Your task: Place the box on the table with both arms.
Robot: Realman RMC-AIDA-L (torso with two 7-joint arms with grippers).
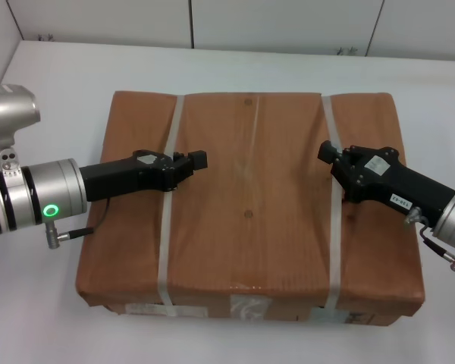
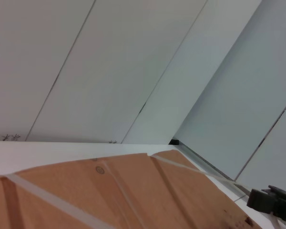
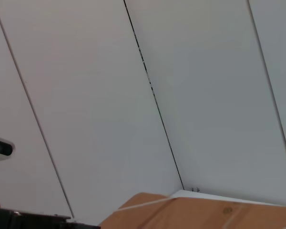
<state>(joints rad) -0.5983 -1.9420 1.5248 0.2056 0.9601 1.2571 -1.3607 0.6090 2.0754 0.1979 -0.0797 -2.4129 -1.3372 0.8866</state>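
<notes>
The large flat brown cardboard box (image 1: 250, 212) lies on the white table (image 1: 61, 83), its labelled side facing me. Two whitish straps cross its top: the left strap (image 1: 167, 227) and the right strap (image 1: 332, 227). My left gripper (image 1: 196, 161) lies over the box top from the left, across the left strap. My right gripper (image 1: 327, 152) lies over the box top from the right, its tip at the right strap. Whether either holds a strap is hidden. The box also shows in the left wrist view (image 2: 133, 200) and in the right wrist view (image 3: 205, 214).
A pale panelled wall (image 1: 288, 23) stands behind the table's far edge. White tabletop shows on all sides of the box. The left wrist view shows the right gripper (image 2: 274, 205) farther off; the right wrist view shows the left gripper (image 3: 33, 220).
</notes>
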